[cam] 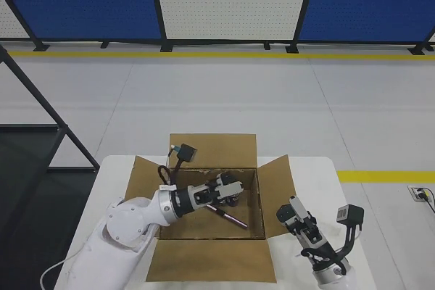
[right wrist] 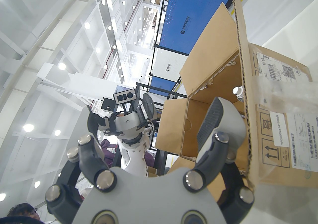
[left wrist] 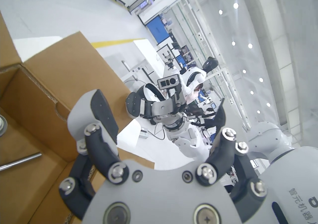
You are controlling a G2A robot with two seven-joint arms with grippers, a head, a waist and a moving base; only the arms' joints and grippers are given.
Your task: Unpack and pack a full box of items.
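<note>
Held above the open cardboard box (cam: 212,148) at the centre of the top view, the left claw (cam: 234,187) had its fingers spread with nothing between them, near a slim metal rod (cam: 226,216) lying on the box floor. The box sat on the white bench (cam: 315,170); the right claw (cam: 291,210), also spread and empty, was outside it at the lower right of the frame, beside the right flap.

From the left wrist, the left claw (left wrist: 160,105) stood wide apart over the wall of the box (left wrist: 82,61), the rod (left wrist: 19,160) lying on the cardboard floor inside.

From the right wrist, the right claw (right wrist: 152,110) gaped beside the labelled outer wall of the box (right wrist: 213,43), and a white cap (right wrist: 237,91) showed inside it.
</note>
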